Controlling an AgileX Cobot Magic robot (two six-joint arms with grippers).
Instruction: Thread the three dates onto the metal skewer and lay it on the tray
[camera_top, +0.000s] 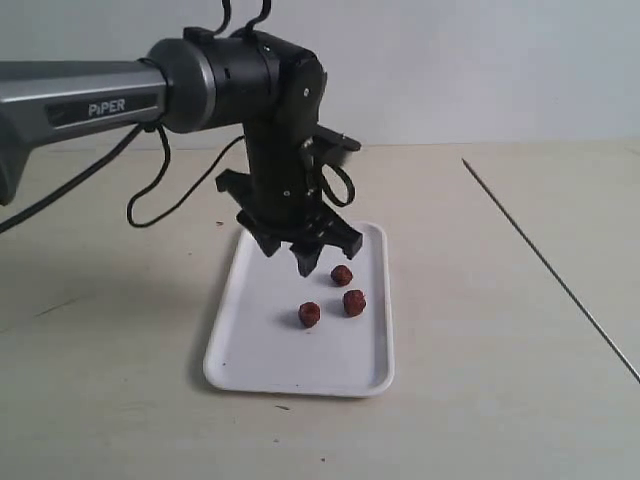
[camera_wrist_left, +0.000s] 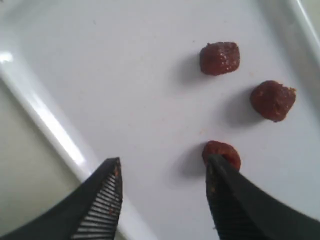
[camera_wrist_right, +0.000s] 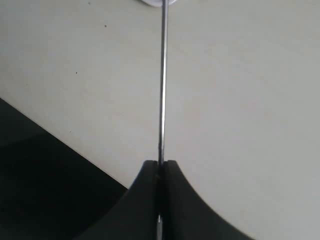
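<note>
Left gripper (camera_wrist_left: 164, 161) apart over tray (camera_top: 240, 350); right gripper (camera_wrist_right: 160, 166) clamped on metal skewer (camera_wrist_right: 162, 90). Three dates (camera_top: 354, 302) loose at frame centre, none threaded yet.

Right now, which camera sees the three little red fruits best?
The left wrist view: the three dates sit close up, with their wrinkles showing. The exterior view shows them small on the tray. The right wrist view shows none of them.

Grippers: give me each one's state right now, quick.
Left gripper: open, holding nothing, over the tray next to a date.
Right gripper: shut on the metal skewer.
</note>
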